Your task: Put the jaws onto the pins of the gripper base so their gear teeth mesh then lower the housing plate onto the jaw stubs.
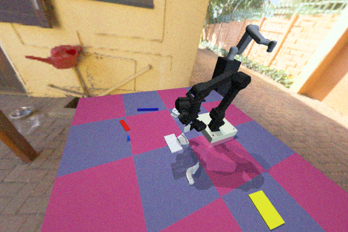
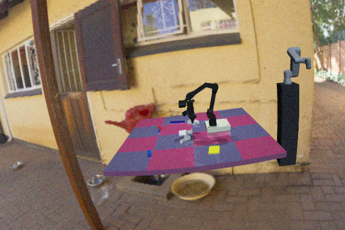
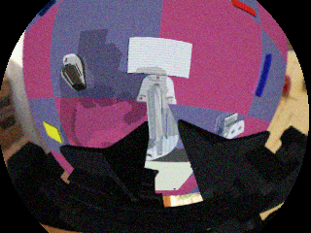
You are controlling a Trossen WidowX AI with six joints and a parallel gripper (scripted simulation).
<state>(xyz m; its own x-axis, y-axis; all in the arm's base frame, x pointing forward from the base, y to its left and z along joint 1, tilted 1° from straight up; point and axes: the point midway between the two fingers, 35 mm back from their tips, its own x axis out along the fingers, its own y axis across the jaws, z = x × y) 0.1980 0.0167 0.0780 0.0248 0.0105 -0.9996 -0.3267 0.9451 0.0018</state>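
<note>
My gripper is shut on one pale jaw, held above the table between base and robot foot. The gripper base stands on the table with a flat white plate part beside it; whether they are joined I cannot tell. In the wrist view the held jaw overlaps the base and hides its pins. The other jaw lies loose on the table. The housing plate, with two holes, lies apart from the base.
The robot's white foot block is near the held jaw. A yellow slab, a red bar, a dark blue bar and a small blue block lie around.
</note>
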